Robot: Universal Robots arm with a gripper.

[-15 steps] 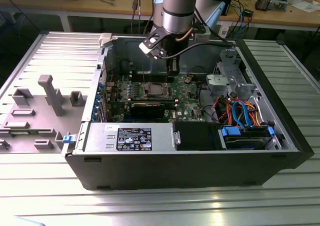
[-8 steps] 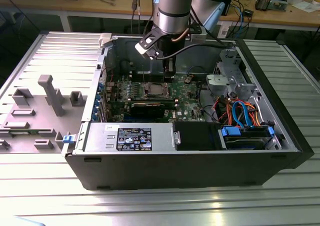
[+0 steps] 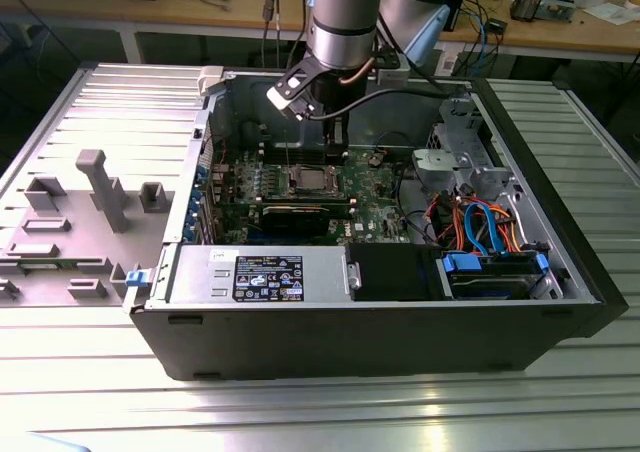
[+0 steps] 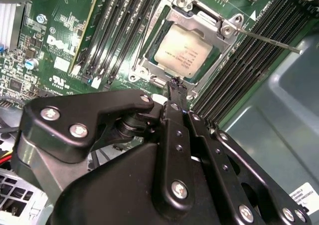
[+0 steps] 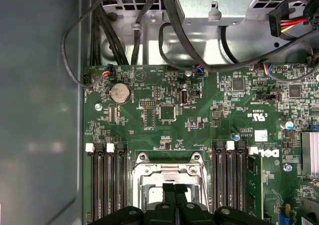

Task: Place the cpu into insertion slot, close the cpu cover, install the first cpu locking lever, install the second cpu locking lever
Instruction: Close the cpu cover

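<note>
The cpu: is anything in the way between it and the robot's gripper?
Nothing visible is. In the second wrist view the gripper, fingers shut, hangs just beside the cpu cover, which lies down around the cpu. The chip's silvery top shows bare through the cover's window.

The exterior view looks down from well back into the open computer case [image 3: 380, 337], while both wrist views sit close above its motherboard [image 5: 199, 135], sharing the insertion slot [image 5: 168, 172]
</note>
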